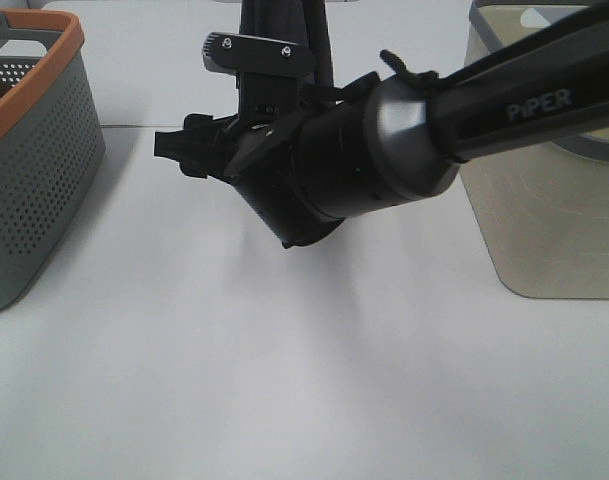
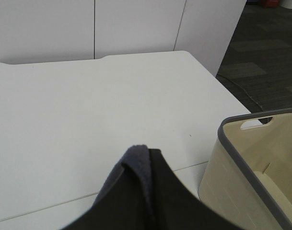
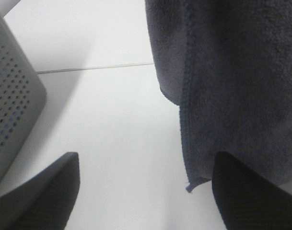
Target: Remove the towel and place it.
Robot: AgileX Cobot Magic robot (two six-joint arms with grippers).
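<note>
the dark navy-grey terry towel (image 3: 232, 72) hangs in the air over the middle of the white table (image 1: 284, 380). it is between the grey perforated plastic basket with an orange rim (image 1: 44, 150) at the left edge and the beige plastic basket with a grey rim (image 1: 544, 230) at the right edge. from the high camera one arm hides its lower part.

it looks soft, limp and light, with a nappy surface that should not slip. it will sag and fold wherever it is not held, so a pinch on a hemmed edge or a corner is the sensible hold. a second pinch along the same edge would likely let it be laid flat.

the left pincer (image 2: 145, 160) is clenched on a fold of the cloth, which peeps out between its dark fingers at the tip; the towel's weight seems to hang from there. the right pincer (image 3: 146, 191) is spread wide and grips nothing. its two fingers stand well apart, and the towel's lower hem hangs just beside one of them; whether cloth and finger touch i cannot tell.
</note>
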